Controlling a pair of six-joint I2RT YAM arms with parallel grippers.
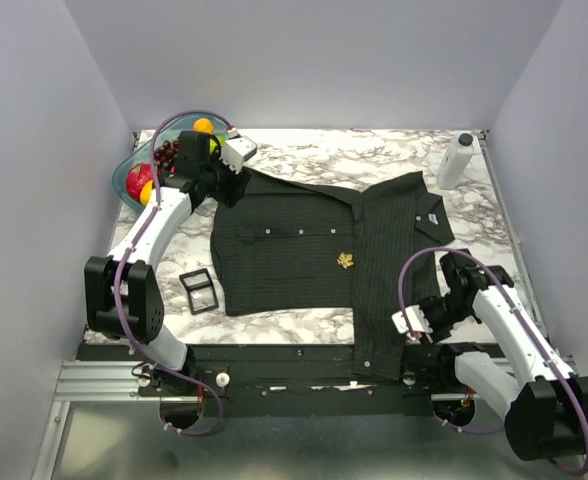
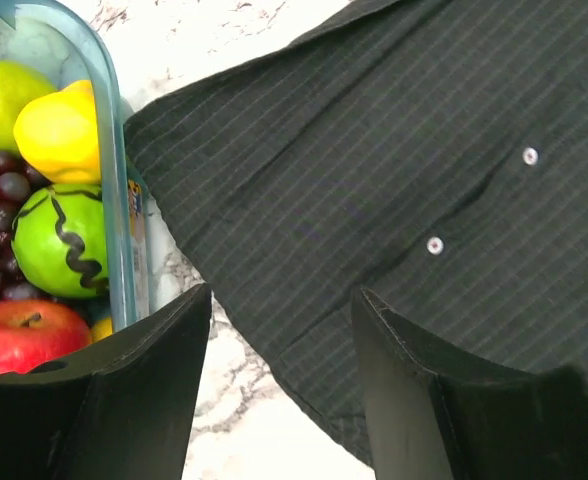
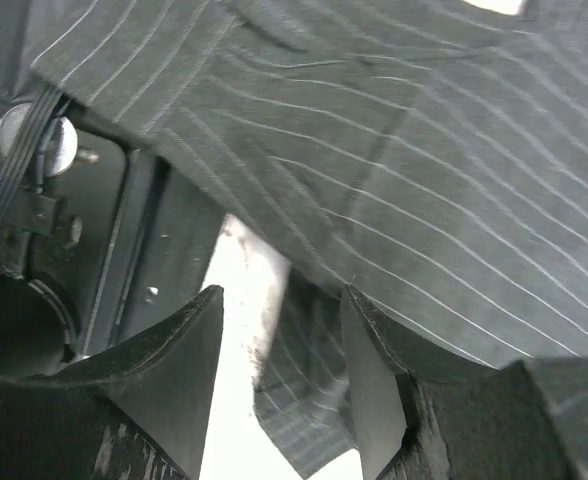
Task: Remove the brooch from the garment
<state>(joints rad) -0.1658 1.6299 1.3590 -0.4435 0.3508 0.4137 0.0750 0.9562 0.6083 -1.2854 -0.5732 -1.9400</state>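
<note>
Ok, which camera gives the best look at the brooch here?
The top external view: the brooch shows as a small gold spot on the garment, unobstructed. Neither wrist view shows it, only striped fabric.

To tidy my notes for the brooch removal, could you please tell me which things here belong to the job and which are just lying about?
Belongs to the job:
- brooch
- garment

Just lying about:
- glass fruit bowl
- black buckle frame
- white bottle
</note>
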